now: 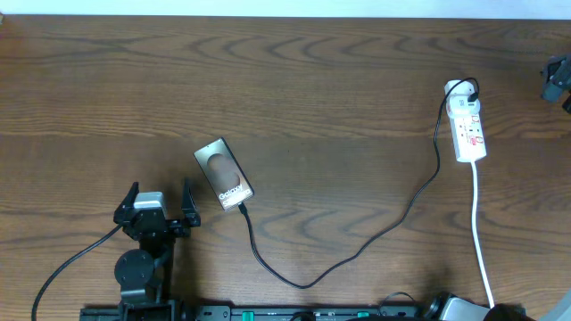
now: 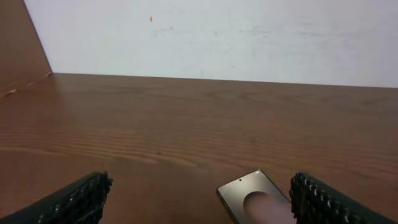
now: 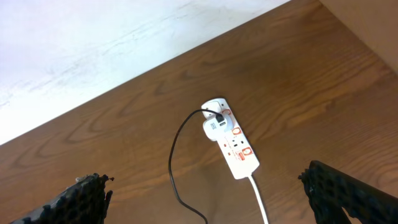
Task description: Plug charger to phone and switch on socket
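Note:
The phone lies flat on the wooden table, left of centre, with "Galaxy" lettering. The charger's black cable runs from the phone's near end in a loop to a white adapter on the socket at the right. My left gripper is open and empty, just left of the phone; the phone's top corner shows in the left wrist view between the fingers. My right gripper is open and empty, high above the socket and cable.
The socket's white cord runs to the table's front edge. A dark part of the right arm shows at the far right edge. A white wall stands behind the table.

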You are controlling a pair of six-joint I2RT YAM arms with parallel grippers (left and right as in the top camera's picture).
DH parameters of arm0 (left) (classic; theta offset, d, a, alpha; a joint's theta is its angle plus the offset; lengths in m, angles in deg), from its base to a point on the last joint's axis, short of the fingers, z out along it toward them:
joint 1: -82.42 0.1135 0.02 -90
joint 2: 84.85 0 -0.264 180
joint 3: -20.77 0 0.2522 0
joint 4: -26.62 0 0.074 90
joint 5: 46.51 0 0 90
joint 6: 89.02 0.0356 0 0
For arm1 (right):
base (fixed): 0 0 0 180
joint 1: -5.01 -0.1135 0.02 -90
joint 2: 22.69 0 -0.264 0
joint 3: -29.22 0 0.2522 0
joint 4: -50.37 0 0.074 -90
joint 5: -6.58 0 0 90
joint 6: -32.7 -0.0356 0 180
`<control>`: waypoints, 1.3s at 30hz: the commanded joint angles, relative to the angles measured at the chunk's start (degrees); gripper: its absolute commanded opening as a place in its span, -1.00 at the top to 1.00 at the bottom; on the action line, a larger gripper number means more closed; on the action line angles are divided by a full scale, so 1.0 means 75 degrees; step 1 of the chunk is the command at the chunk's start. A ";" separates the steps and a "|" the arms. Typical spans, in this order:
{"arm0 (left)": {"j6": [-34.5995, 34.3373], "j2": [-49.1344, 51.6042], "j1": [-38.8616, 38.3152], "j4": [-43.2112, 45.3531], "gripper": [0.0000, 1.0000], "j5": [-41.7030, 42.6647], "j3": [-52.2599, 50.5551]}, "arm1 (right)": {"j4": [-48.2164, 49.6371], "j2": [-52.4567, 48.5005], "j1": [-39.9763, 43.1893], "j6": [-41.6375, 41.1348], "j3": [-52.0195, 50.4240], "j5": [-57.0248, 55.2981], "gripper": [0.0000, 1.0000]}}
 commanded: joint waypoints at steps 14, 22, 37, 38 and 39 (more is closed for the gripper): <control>-0.0058 -0.0052 -0.0032 -0.0277 -0.87 -0.0041 -0.0125 | 0.0003 0.0047 -0.0015 -0.0090 0.0026 0.0047 -0.99; -0.0058 -0.0052 -0.0032 -0.0277 -0.88 -0.0041 -0.0125 | 0.0000 0.0047 -0.0015 -0.0073 0.0026 -0.0017 -0.98; -0.0061 -0.0052 -0.0032 -0.0277 -0.88 -0.0041 -0.0125 | 0.1839 0.0729 -0.0664 -0.0871 -0.1740 -0.0152 -0.98; -0.0058 -0.0052 -0.0032 -0.0277 -0.87 -0.0041 -0.0125 | 0.2358 0.0947 -0.0813 -0.0959 -0.2226 -0.0154 -0.98; -0.0058 -0.0052 -0.0032 -0.0277 -0.87 -0.0041 -0.0125 | 0.2792 0.1139 -0.0935 -0.0956 -0.2646 -0.0154 -0.99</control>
